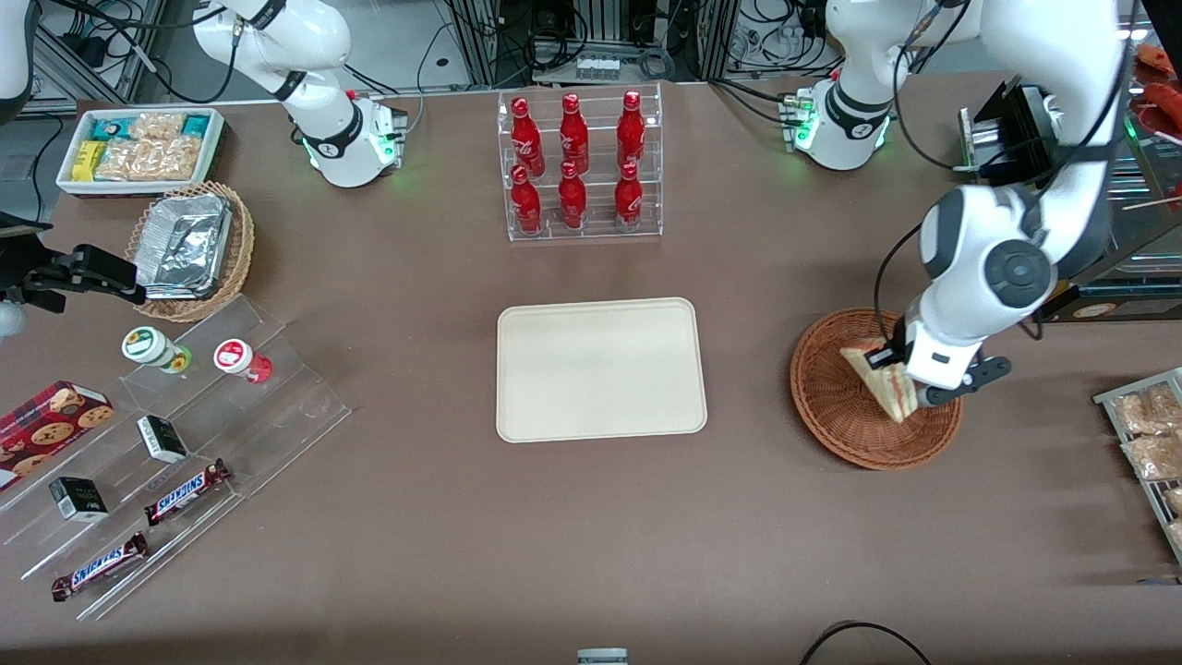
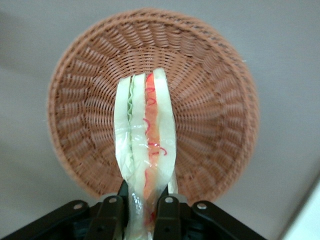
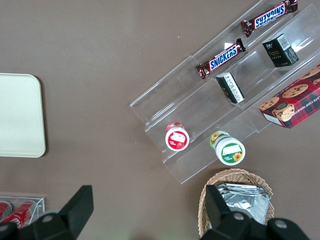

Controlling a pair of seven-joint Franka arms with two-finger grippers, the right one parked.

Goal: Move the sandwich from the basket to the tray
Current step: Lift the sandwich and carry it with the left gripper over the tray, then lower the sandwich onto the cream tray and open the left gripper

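Observation:
The sandwich (image 1: 882, 379) is a wrapped triangular wedge of pale bread with red and green filling; the wrist view shows its layered edge (image 2: 146, 145). My left gripper (image 1: 910, 388) is shut on the sandwich and holds it lifted a little above the reddish-brown wicker basket (image 1: 836, 406), which fills the wrist view (image 2: 210, 100) beneath it. The fingers (image 2: 169, 212) pinch the wedge's narrow end. The cream-beige tray (image 1: 600, 369) lies flat at the table's middle, beside the basket toward the parked arm's end; a corner of it shows in the right wrist view (image 3: 20, 115).
A clear rack of red bottles (image 1: 580, 166) stands farther from the front camera than the tray. A clear stepped stand with candy bars, cups and boxes (image 1: 175, 443), a tan basket of foil trays (image 1: 189, 245) and a white snack bin (image 1: 138, 148) lie toward the parked arm's end. Packaged snacks (image 1: 1150, 434) lie at the working arm's end.

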